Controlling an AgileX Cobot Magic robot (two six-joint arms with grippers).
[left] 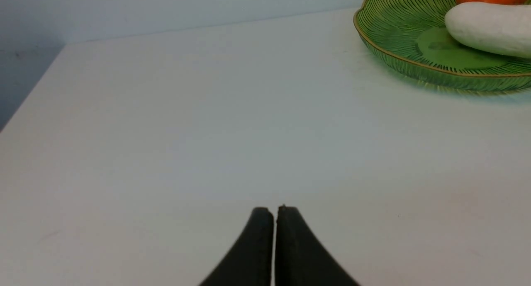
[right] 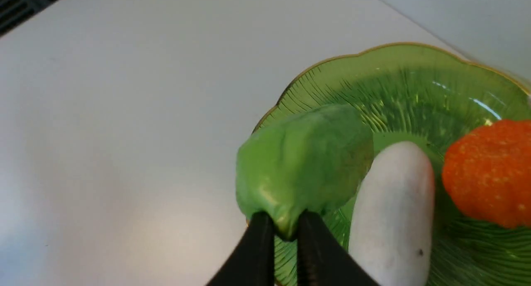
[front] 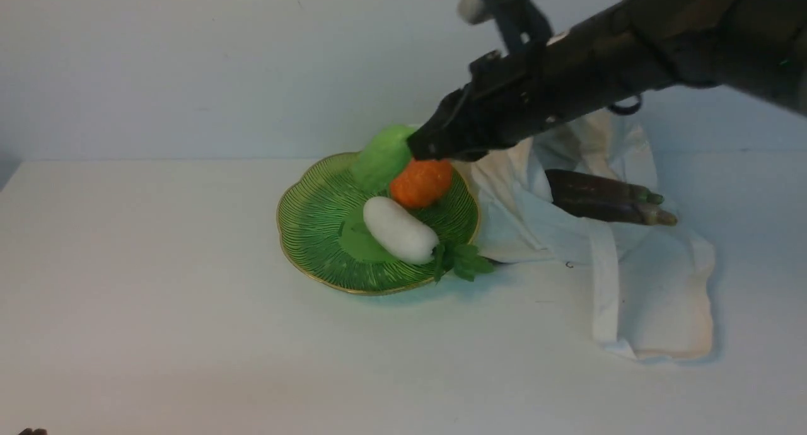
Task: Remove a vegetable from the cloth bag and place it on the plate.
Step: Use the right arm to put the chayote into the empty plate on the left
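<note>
I see the white desk (front: 157,296) carrying everything. On its right side the off-white cloth bag (front: 656,296) lies slumped, with two dark purple eggplants (front: 599,198) resting on its folds. Just left of the bag sits the green ribbed plate (front: 309,227), touching the cloth at its right rim. A white radish (front: 398,230) lies across the plate's middle, its green leaves (front: 463,261) hanging over the near rim. A bumpy orange vegetable (front: 421,183) sits behind the radish.

The light green cucumber-like vegetable (front: 381,157) hangs over the plate's far edge, pinched at one end by my right end effector (right: 285,224). I cannot tell whether it touches the plate. My left end effector (left: 275,211) is closed on nothing, over bare desk apart from the plate.
</note>
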